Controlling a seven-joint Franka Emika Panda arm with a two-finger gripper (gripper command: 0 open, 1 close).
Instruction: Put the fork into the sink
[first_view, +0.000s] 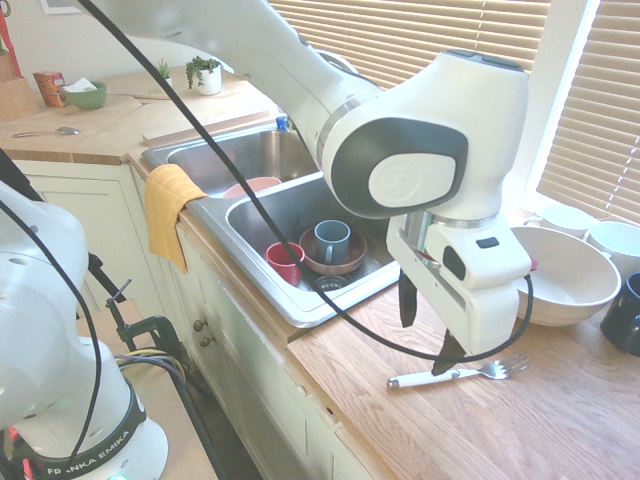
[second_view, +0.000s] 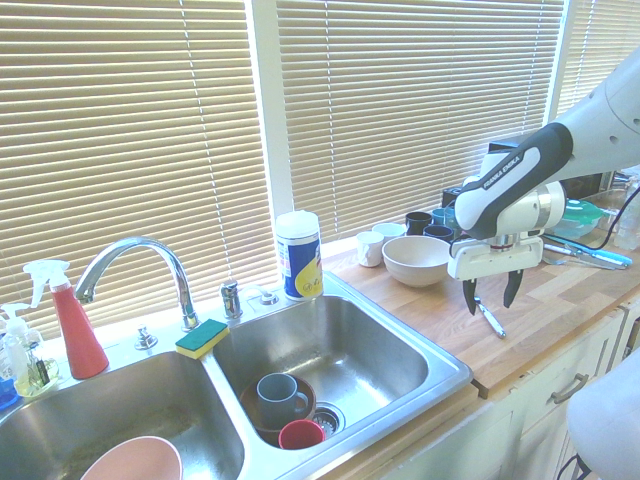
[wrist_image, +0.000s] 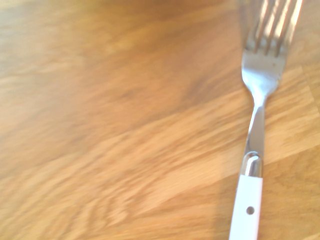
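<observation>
Your white Franka arm (first_view: 400, 150) is reaching over the wooden countertop (first_view: 480, 420), its pincer (first_view: 428, 335) pointing down with the two dark fingers spread wide and nothing between them. To one side of the pincer, the stainless-steel double-basin sink (second_view: 300, 370) is lying set into the counter, its curved chrome faucet (second_view: 150, 255) rising at the window side. Its nearer basin is holding a blue-gray mug (second_view: 280, 400) in a brown bowl (first_view: 348, 262), with a red cup (first_view: 284, 262) beside them; the farther basin is holding a pink dish (second_view: 135, 462). Behind the pincer, toward the window, a large white bowl (second_view: 416, 260) is standing near several mugs (second_view: 418, 222). Just below the pincer, the white-handled fork (first_view: 450, 376) is lying flat on the wood, its silver tines pointing away from the sink.
</observation>
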